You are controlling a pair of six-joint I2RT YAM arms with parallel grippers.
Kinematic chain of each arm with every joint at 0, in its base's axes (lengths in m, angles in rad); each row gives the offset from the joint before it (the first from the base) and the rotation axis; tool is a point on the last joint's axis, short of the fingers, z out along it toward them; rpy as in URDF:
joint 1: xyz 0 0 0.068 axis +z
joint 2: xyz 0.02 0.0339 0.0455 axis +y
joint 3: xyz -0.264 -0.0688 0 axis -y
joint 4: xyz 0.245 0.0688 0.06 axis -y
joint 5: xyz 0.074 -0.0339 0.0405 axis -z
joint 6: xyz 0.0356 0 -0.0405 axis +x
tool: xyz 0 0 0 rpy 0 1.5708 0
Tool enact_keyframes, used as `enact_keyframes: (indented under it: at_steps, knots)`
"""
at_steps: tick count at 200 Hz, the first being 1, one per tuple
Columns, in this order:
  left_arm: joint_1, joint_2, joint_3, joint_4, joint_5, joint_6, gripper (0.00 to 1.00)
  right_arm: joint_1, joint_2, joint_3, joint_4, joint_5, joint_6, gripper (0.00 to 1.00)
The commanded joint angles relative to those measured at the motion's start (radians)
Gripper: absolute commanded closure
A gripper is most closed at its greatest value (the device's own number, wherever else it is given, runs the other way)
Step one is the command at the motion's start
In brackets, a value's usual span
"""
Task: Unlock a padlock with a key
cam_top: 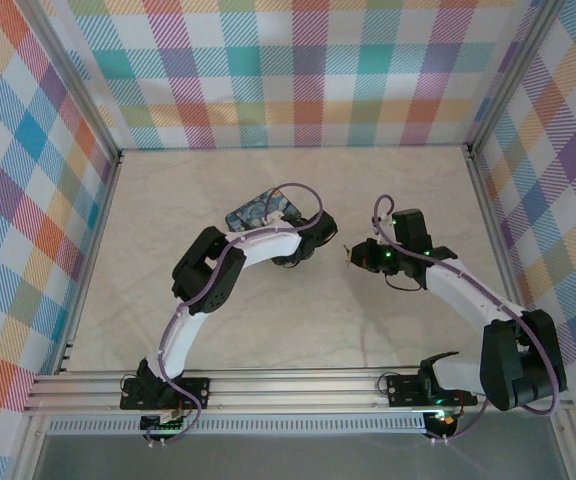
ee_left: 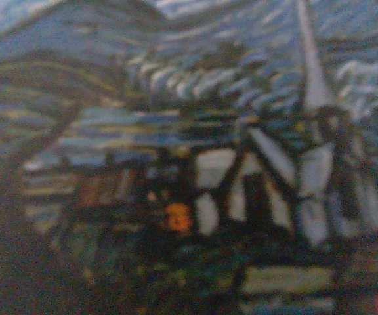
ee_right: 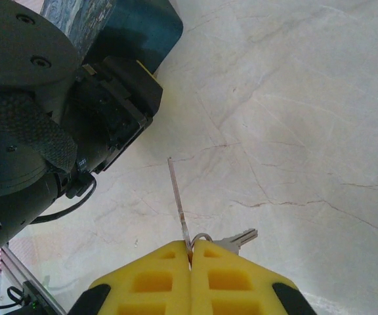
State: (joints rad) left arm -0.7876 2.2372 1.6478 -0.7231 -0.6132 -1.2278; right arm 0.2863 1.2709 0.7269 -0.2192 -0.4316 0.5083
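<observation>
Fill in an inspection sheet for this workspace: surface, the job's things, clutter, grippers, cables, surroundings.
Surface: pale marbled table with thin veins.
Job's things: key, pinched at its base, thin blade pointing out from the jaws.
Clutter: dark blue swirl-patterned box at the left arm's tip; second key on a ring beside the yellow jaws.
Grippers: right gripper, jaws shut on the key; left gripper against the box, jaws' state unclear.
Cables: purple cable looping over the left wrist.
Surroundings: plaid walls; aluminium rail along the near edge.
</observation>
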Motion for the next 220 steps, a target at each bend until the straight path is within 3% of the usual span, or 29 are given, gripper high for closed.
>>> enact_keyframes:
  at_steps: [1,55,103,179,220]
  knots:
    - [0.029,-0.029,-0.049,0.083,0.035,0.03,0.66,-0.007,0.01,-0.026,0.03,-0.045,0.005,1.0]
    - [0.05,-0.125,-0.119,0.153,0.135,0.123,0.72,0.021,-0.004,-0.037,0.023,-0.059,0.011,1.0]
    - [0.101,-0.229,-0.159,0.173,0.417,0.249,0.78,0.135,0.002,-0.053,0.064,-0.041,0.01,1.0]
    - [0.199,-0.402,-0.302,0.206,0.826,0.282,0.81,0.345,0.081,-0.033,0.187,0.033,0.074,1.0]
    - [0.23,-0.494,-0.338,0.18,0.947,0.286,0.81,0.414,0.107,-0.016,0.257,0.096,0.117,1.0]
